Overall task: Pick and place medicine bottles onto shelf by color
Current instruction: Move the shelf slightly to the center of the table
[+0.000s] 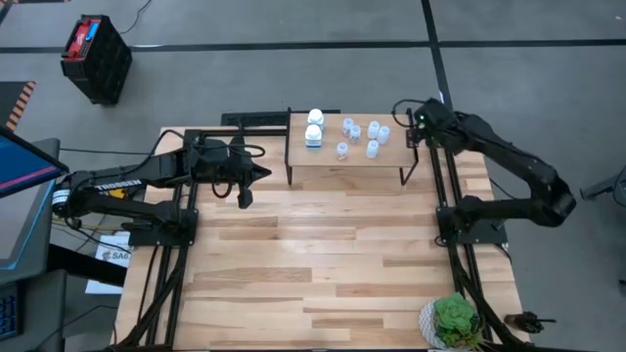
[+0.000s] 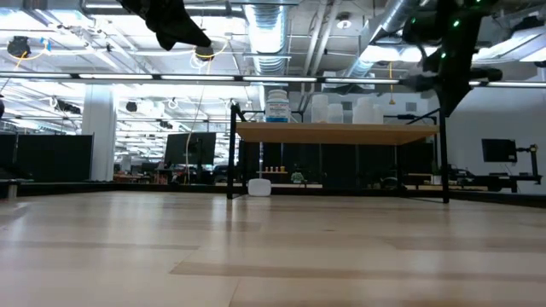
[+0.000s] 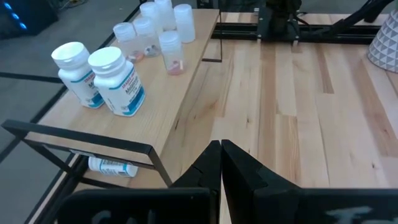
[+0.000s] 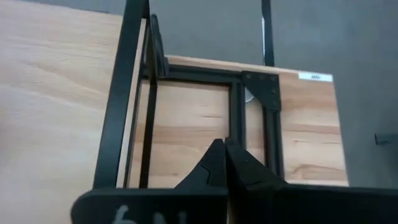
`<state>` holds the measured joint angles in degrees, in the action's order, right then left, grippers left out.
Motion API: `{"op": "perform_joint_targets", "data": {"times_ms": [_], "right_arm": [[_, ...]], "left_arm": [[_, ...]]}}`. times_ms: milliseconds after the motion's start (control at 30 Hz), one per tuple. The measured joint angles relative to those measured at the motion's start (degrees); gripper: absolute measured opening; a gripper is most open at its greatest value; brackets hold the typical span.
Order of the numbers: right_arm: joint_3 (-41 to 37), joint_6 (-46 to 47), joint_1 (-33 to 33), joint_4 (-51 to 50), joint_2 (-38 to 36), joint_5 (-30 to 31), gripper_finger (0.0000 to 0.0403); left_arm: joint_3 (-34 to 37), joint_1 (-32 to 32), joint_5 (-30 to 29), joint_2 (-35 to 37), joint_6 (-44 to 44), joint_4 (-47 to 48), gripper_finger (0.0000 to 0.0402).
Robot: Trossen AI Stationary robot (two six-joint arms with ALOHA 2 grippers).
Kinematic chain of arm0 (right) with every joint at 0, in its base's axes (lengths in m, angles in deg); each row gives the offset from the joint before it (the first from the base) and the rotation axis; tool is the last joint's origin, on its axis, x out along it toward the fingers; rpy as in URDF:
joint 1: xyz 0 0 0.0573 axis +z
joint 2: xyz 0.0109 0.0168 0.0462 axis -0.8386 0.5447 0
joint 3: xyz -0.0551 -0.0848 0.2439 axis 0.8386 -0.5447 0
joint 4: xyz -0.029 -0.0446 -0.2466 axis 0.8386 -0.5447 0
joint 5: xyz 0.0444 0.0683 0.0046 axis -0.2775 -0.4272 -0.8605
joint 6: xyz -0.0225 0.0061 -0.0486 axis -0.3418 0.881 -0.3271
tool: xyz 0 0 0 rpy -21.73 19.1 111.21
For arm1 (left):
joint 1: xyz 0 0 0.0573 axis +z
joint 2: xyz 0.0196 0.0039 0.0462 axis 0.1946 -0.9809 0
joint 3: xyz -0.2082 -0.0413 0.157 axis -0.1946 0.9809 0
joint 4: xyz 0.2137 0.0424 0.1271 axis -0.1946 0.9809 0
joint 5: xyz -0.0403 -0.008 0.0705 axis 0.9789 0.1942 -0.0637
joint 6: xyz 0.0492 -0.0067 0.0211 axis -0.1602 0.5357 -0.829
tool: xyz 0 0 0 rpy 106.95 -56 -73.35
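The shelf (image 1: 352, 168) stands at the table's far edge. On its left end stand two white medicine bottles (image 1: 314, 127) (image 3: 99, 74); several small translucent ones (image 1: 360, 135) (image 3: 155, 28) stand in its middle. Another white bottle (image 3: 112, 167) (image 2: 259, 187) lies on its side on the table under the shelf. My left gripper (image 1: 262, 174) (image 3: 221, 155) hangs shut above the table, just left of the shelf's left end. My right gripper (image 1: 416, 122) (image 4: 225, 158) hangs shut at the shelf's far right corner, over the black table frame. Neither holds anything.
A green potted plant (image 1: 455, 321) stands at the table's near right corner. Black frame rails (image 1: 450, 225) run along both table sides. The broad wooden tabletop (image 1: 323, 264) lies in front of the shelf.
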<state>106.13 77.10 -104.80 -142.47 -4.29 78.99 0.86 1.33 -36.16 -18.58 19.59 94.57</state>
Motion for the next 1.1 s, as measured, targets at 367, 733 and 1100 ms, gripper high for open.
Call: {"op": "perform_joint_targets", "data": {"times_ms": [367, 733, 1100], "right_arm": [[0.15, -2.6, 4.78, 4.57, 2.8, -4.88, 0.0002], [0.15, -2.56, 5.3, 7.3, 7.91, -5.55, 0.0002], [0.13, -4.47, 7.66, 16.43, 11.21, -9.22, 0.0002]], "left_arm": [[0.0, 0.02, -0.02, -0.03, -1.4, 0.4, 0.0], [0.0, 0.02, -0.02, -0.03, -1.38, 0.42, 0.0], [0.0, 0.02, -0.02, -0.03, -1.33, 2.21, 0.0]]}}
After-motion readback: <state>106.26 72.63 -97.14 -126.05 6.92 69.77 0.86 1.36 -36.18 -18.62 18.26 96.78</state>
